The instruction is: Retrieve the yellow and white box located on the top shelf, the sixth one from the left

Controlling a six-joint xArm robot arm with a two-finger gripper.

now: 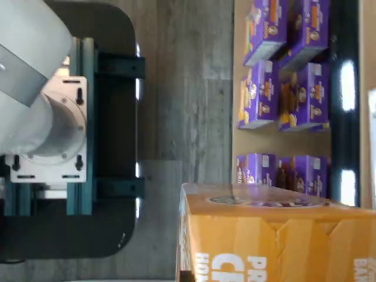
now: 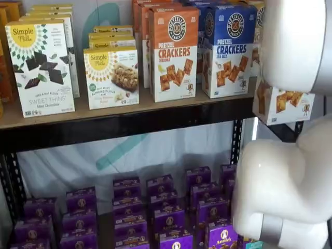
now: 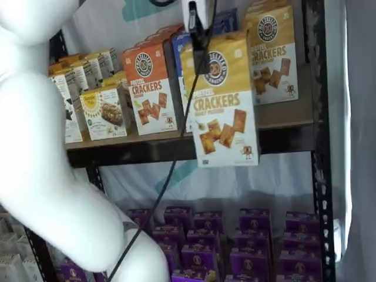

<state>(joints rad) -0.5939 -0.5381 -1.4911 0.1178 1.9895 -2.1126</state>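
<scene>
Yellow and white box (image 3: 223, 100) hangs clamped in my gripper (image 3: 197, 35), already clear in front of the top shelf (image 3: 276, 120). Only carrying it away remains, I reckon.

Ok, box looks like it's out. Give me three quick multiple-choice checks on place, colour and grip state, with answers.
1. Where is the yellow and white box?
A. Standing on the top shelf
B. Hanging in front of the top shelf, clear of the board
C. Down among the purple boxes

2. What colour is the front box just left of the blue Pretzel Crackers box?
A. Orange and white
B. Green
C. Purple

3. What is the gripper doing?
A. Open, empty
B. Out of view
C. Shut on the yellow and white box

Answers:
1 B, its bottom edge hangs below the shelf rail in a shelf view.
2 A, orange upper part, white lower part.
3 C, black fingers clamp the box's top edge.
</scene>
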